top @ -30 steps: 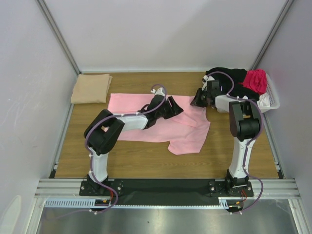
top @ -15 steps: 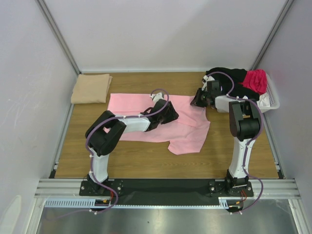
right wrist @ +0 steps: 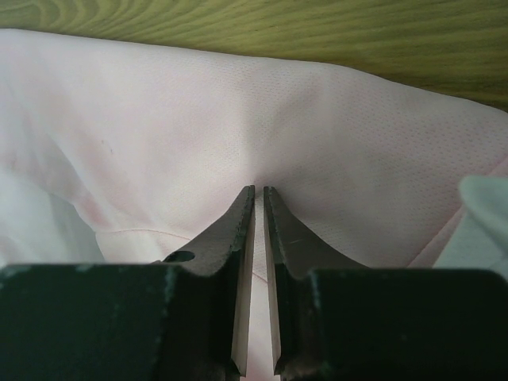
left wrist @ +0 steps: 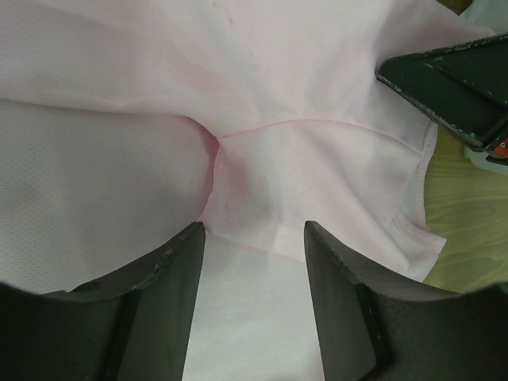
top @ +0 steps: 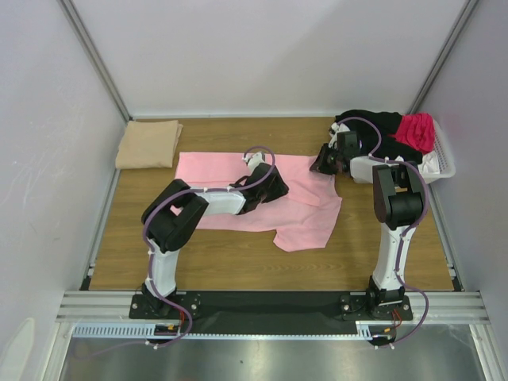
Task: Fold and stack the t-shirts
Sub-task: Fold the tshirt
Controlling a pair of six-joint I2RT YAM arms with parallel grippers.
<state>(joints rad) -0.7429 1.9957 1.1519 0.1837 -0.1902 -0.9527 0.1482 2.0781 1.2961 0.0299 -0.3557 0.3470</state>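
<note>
Now the left claw (left wrist: 254,238) gapes open with the light pink t-shirt (left wrist: 119,95) just beneath it, while the right claw (right wrist: 259,194) pinches that shirt's cloth at its tips.

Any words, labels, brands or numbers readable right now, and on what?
None can be read. The pink t-shirt, the tan t-shirt and the white basket show no print or label in any view; the left arm and right arm carry no legible marking.

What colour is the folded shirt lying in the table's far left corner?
The folded shirt is tan; top external view shows it best.
</note>
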